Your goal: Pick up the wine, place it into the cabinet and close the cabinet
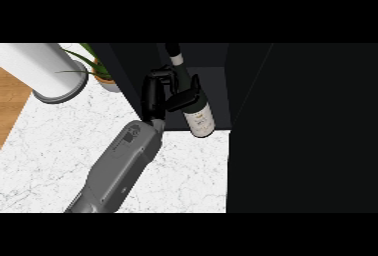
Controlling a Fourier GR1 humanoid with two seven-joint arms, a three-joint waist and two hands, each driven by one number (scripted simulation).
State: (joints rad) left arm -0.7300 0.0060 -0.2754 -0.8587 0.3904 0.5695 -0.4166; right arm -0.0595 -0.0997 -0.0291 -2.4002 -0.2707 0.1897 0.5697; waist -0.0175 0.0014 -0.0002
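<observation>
**Wine bottle at the cabinet opening, door not yet closed**

The wine bottle (195,107) lies tilted in the mouth of the dark cabinet (214,85), its pale label toward the near edge and its slim neck pointing to the far side, deeper into the compartment. Its base sits about at the cabinet's near lip, so it appears to be inside or just entering; whether it rests on the cabinet floor or is carried wholly by the hand cannot be told from this view. One hand (164,92) is on it, the fingers (184,97) curled round the upper body and shoulder of the bottle. The grey forearm comes up from the lower left of the view; which arm it is cannot be settled from the view alone, though its entry at the left suggests the left one. No other hand shows.

As a judgement, the pick-up is done and the placing is in hand or nearly finished. What is left: setting the bottle down, letting go, drawing the hand out, and closing the cabinet.

To the right a broad black panel (303,130) fills the view from far to near; it is likely the open cabinet door, and it would have to swing across the opening. The forearm lies in that path, so it stands in the way until withdrawn.

On the white marble table (52,150), at the far left, stands a white cylinder on a grey base (44,70), and beside it a small potted plant (100,70), both well apart from the bottle.
</observation>
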